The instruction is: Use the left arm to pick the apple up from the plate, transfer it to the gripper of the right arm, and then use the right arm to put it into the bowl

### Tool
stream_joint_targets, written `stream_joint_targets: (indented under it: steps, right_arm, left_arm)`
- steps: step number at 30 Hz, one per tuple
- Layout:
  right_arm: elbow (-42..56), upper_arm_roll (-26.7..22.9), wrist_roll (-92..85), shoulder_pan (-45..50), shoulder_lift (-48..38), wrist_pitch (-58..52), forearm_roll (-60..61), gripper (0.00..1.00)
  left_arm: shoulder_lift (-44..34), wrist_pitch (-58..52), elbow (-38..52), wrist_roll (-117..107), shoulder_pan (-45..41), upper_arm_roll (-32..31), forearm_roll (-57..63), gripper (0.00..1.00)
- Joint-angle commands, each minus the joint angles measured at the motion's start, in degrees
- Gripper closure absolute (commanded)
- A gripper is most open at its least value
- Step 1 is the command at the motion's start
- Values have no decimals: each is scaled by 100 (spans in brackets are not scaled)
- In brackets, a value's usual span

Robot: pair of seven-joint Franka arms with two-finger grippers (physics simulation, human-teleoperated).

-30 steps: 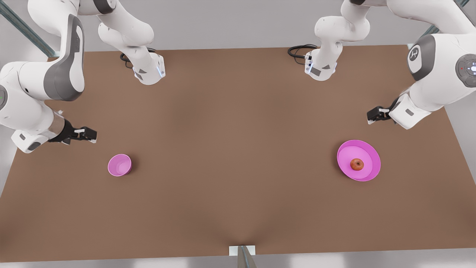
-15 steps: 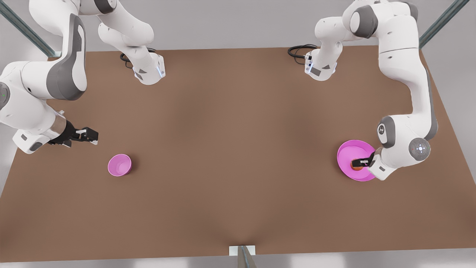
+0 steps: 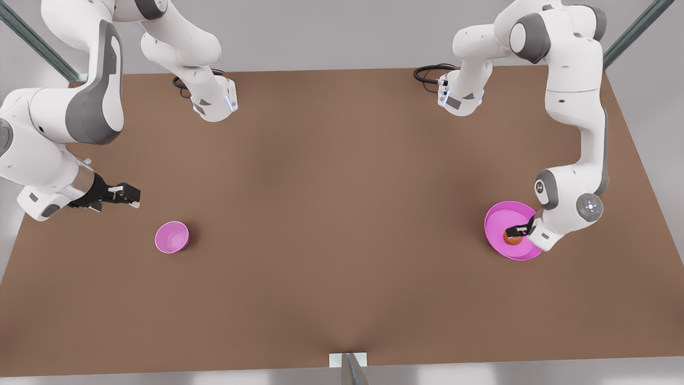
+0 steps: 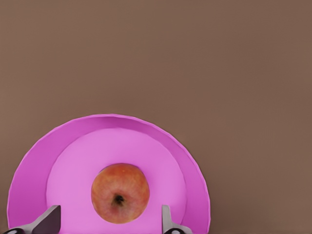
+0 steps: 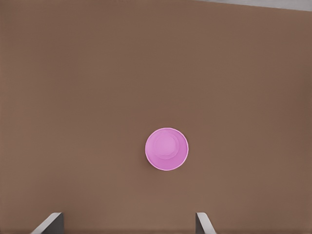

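Apple [image 4: 120, 193] red-orange, yellow-green patches (dark stem dimple up), sat on plate [image 4: 195, 175]. Left gripper [image 3: 514, 232] over it, jaws spread. Right gripper [image 3: 126, 193] near bowl [image 3: 171, 237], jaws released.

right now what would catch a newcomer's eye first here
The apple on the pink plate, at the front view's right, with the left gripper open right over it, fingers either side. Next, the small pink bowl alone at the front view's left, where the right gripper waits open beside it.
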Motion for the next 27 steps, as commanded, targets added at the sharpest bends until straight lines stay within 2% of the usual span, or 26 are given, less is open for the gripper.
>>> stream_joint_targets:
  steps: [1, 23, 27]
  right_arm:
    - [3, 0, -31, 5, -6, -3, 4, 0]
    - [12, 0, -31, 31, -15, -109, 4, 0]
    - [12, 0, -40, 31, -15, -109, 13, 0]
  left_arm:
    - [16, 295, -77, 308, 12, 0, 6, 0]
    - [561, 594, -42, 308, -6, -18, -11, 0]
    - [579, 594, -42, 308, -6, -9, -11, 10]
